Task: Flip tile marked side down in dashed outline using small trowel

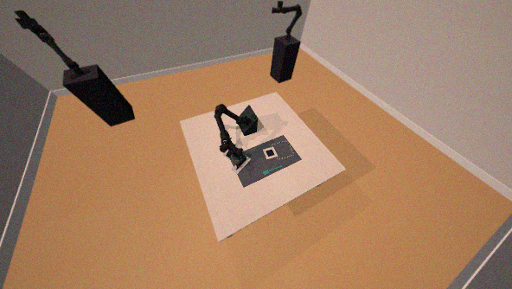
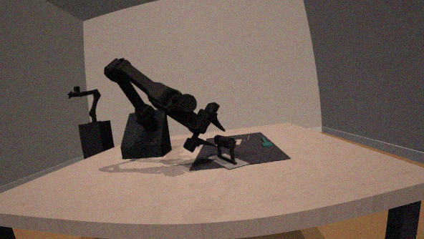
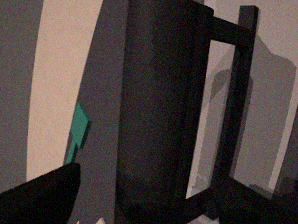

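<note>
The trowel (image 1: 246,163) (image 2: 225,140) (image 3: 155,100) rests on the mat (image 1: 255,174) (image 2: 273,154) near its left side, its pale blade flat and its thick dark handle raised on two posts. My gripper (image 2: 220,138) (image 3: 148,179) is open and tilted, its fingers low on either side of the handle's rear end, not closed on it. The tile (image 1: 270,152) (image 2: 238,142) lies flat on the mat with a dark square in a pale border facing up, just left of the dashed outline (image 1: 290,148). In the wrist view only a pale corner shows at the bottom edge.
A teal tool (image 1: 268,171) (image 2: 266,142) (image 3: 80,126) lies near the mat's front edge. My arm's dark base (image 1: 247,123) (image 2: 147,136) stands behind the mat on the pale table (image 1: 216,208) (image 2: 179,200). Two other arms stand on pedestals (image 1: 97,95) (image 1: 284,61) off the table.
</note>
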{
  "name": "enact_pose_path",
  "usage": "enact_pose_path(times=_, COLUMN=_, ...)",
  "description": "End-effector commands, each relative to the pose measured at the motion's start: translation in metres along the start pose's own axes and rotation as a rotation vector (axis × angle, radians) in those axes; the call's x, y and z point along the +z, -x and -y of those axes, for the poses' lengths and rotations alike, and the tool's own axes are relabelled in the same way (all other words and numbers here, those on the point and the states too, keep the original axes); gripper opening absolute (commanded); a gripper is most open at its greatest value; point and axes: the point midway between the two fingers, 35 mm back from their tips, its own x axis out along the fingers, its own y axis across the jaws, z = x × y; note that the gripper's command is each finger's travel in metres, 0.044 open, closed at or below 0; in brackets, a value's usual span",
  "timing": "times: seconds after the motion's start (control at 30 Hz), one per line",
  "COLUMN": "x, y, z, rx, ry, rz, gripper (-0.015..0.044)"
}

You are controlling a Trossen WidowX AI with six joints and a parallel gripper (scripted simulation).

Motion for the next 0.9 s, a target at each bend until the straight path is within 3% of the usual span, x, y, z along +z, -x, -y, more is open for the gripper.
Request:
enact_pose_path(times=0.0, x=-0.004, y=-0.011, z=0.003, rx=-0.006, ry=-0.003, rz=-0.015, gripper=0.0300)
enact_pose_path(times=0.77, x=-0.007, y=-0.046, z=0.003, rx=-0.006, ry=-0.003, rz=-0.016, gripper=0.0300)
enact_pose_path(times=0.87, x=-0.007, y=-0.046, z=0.003, rx=-0.006, ry=-0.003, rz=-0.016, gripper=0.0221)
